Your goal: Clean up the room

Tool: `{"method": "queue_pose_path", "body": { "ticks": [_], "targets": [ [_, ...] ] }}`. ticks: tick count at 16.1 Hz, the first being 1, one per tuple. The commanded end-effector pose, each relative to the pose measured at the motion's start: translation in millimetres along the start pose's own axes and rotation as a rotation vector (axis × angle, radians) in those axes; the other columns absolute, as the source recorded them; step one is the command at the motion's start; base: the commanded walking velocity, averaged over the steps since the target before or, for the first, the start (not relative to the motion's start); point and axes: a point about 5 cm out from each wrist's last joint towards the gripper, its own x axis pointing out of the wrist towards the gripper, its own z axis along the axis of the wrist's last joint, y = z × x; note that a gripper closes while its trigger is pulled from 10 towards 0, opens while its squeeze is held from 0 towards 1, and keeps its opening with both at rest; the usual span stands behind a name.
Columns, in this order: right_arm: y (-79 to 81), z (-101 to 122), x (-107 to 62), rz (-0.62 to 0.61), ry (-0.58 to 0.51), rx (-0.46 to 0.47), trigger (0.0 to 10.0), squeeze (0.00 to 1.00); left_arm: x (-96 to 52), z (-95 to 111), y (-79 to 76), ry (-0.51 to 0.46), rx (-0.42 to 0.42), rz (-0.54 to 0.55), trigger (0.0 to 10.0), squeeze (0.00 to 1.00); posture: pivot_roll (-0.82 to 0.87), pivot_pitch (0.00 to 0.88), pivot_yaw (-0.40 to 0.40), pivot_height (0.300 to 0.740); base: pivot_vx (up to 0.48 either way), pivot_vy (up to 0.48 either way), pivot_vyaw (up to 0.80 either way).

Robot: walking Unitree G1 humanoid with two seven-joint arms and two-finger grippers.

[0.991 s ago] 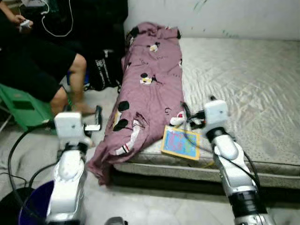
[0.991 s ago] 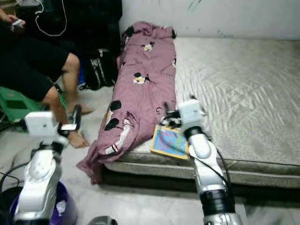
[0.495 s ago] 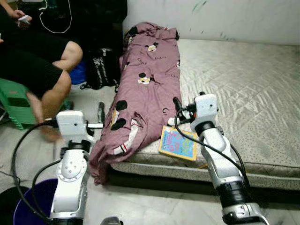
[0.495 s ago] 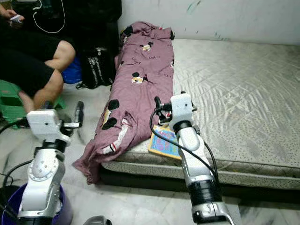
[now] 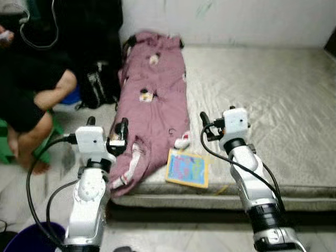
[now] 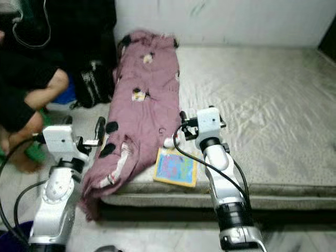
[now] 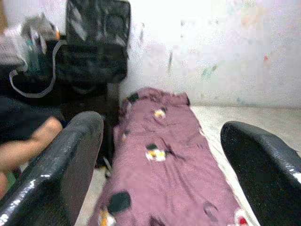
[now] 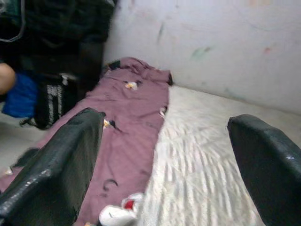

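A mauve blanket with cartoon prints lies along the left side of a bare grey mattress, and its near end hangs over the front corner toward the floor. A colourful book rests at the mattress's front edge, with a small white and red item just behind it. My left gripper is raised by the blanket's hanging end, open and holding nothing. My right gripper hovers open above the mattress, right of the small item. The blanket lies ahead between the left fingers, and the small item shows low between the right fingers.
A seated person in black is on the left, on a green stool. A black bag stands on the floor between the person and the mattress. A blue bucket is by my left side. A white wall backs the mattress.
The whole picture has shifted, so the camera moved; it is a little blurred. The person has drawn their legs in. Both grippers stay raised and open.
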Motion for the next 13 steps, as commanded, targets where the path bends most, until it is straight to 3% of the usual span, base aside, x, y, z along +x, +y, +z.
{"method": "queue_pose_path", "body": {
  "ticks": [1,8,13],
  "targets": [
    [15.5,9.5,5.7,0.042,-0.036,0.009,10.0,0.0,0.7,-1.5,9.5,0.014,0.014,0.023,10.0,0.0,0.01,0.0,-0.004,0.74,0.3,0.0,0.0],
    [19.1,9.3,12.1,0.075,-0.043,-0.029,10.0,0.0,4.5,1.7,8.9,0.011,0.011,0.013,10.0,0.0,0.03,0.0,-0.001,0.74,0.306,0.0,0.0],
    [22.5,6.4,14.8,0.103,-0.032,-0.048,10.0,0.0,9.2,4.5,7.7,0.018,0.028,0.033,10.0,0.0,0.02,0.009,0.019,0.74,0.0,0.0,0.0]
  ]
}}
